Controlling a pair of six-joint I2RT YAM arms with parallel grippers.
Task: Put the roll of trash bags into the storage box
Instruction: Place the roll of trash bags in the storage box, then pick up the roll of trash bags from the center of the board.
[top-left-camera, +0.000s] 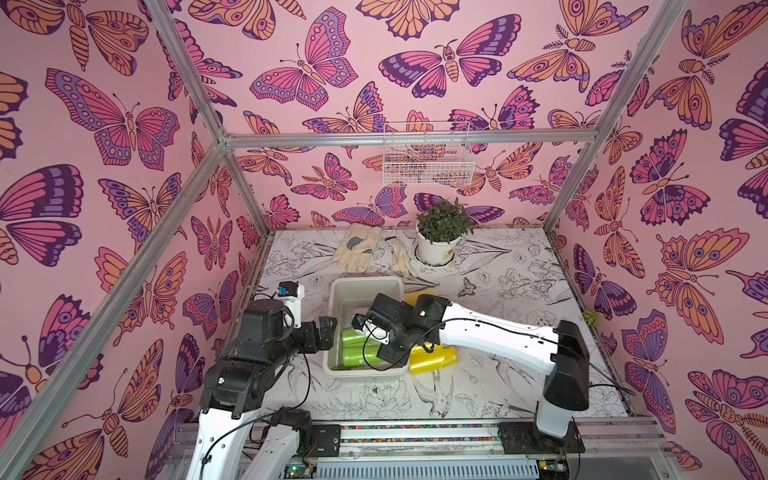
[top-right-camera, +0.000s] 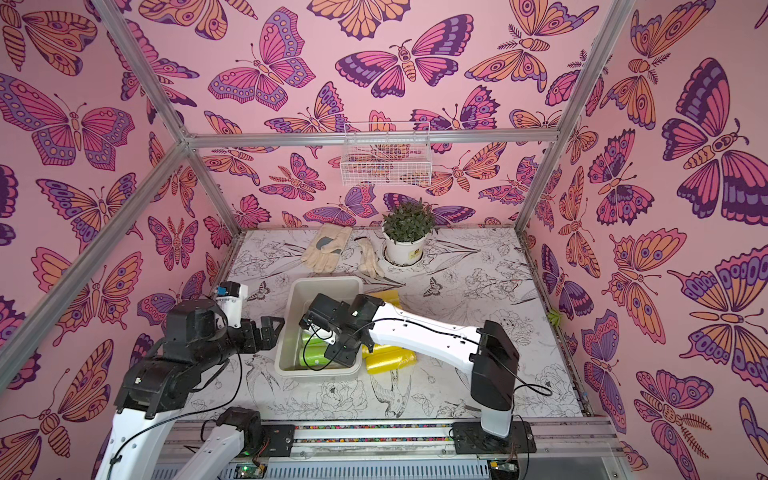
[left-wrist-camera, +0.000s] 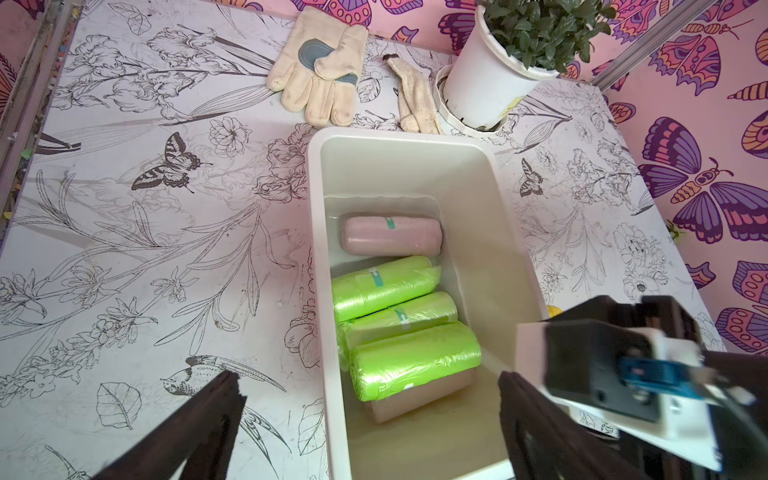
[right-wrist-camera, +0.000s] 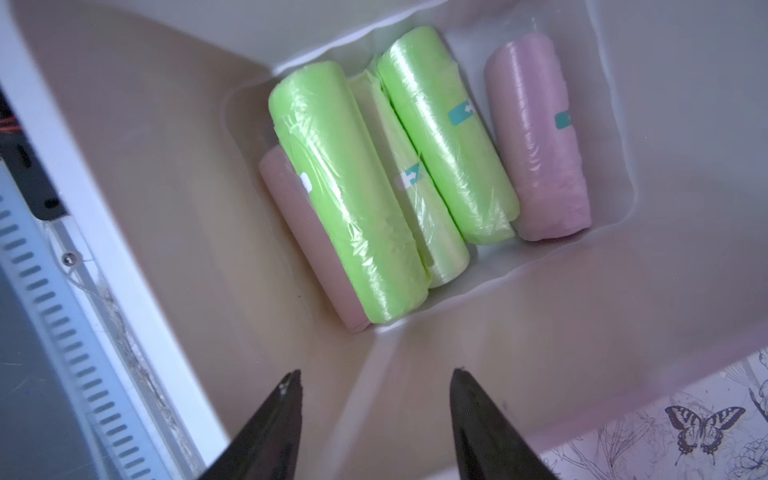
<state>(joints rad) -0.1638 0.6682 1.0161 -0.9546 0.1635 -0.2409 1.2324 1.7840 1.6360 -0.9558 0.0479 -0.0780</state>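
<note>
The topmost green roll (right-wrist-camera: 349, 199) was found inside the storage box (left-wrist-camera: 318, 174), propped on a pink roll (right-wrist-camera: 305, 224) beside two more green rolls (right-wrist-camera: 449, 137), its long axis set across the box's width. The right gripper (right-wrist-camera: 374, 374) was held above it, jaws partly apart and empty. The left gripper (left-wrist-camera: 369, 378) was spread wide and empty by the box's left wall. Yellow rolls (top-left-camera: 434, 359) were seen on the worktop (top-left-camera: 498, 291) just beside the box, judged nearer the right arm.
</note>
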